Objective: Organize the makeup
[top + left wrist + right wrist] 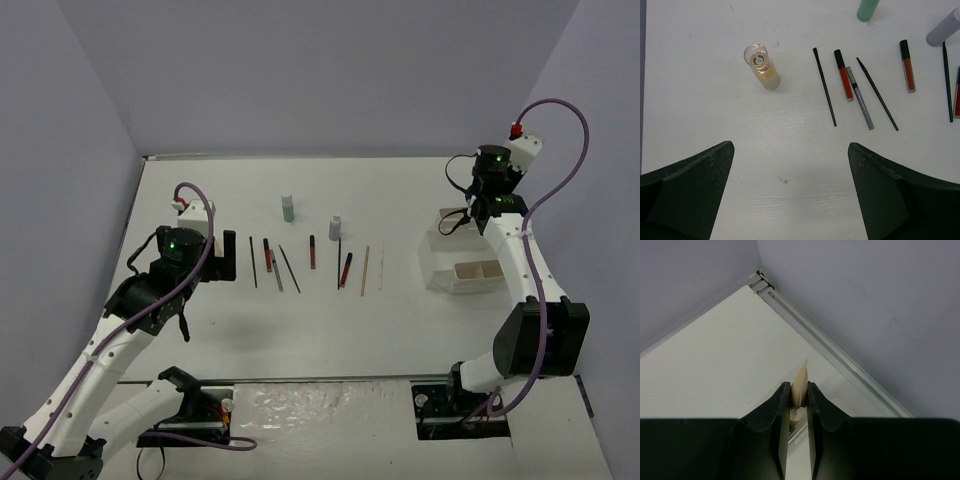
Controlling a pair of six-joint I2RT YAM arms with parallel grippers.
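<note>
Over tray (437, 262): my right fingers (811, 395) are clenching a tan stick (801, 382).
Over worktop (790, 165): my left fingers (228, 258) are gaping.

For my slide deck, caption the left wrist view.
Left fingers open above the table, facing a beige bottle, red tubes and thin black sticks.

Table (400, 190): stick row (312, 252) at centre, sticks side by side, running roughly front to back. Rear bottle (288, 208) behind row's left half. Second bottle (335, 226) right of it, just behind row. Third bottle (761, 67) left of row, apart from it, ahead of left gripper (791, 146), whose fingers stand wide. Tray (440, 275) right of row, well apart. Right gripper (799, 387) above tray's rear, held stick (801, 375) pinched between fingers.
</note>
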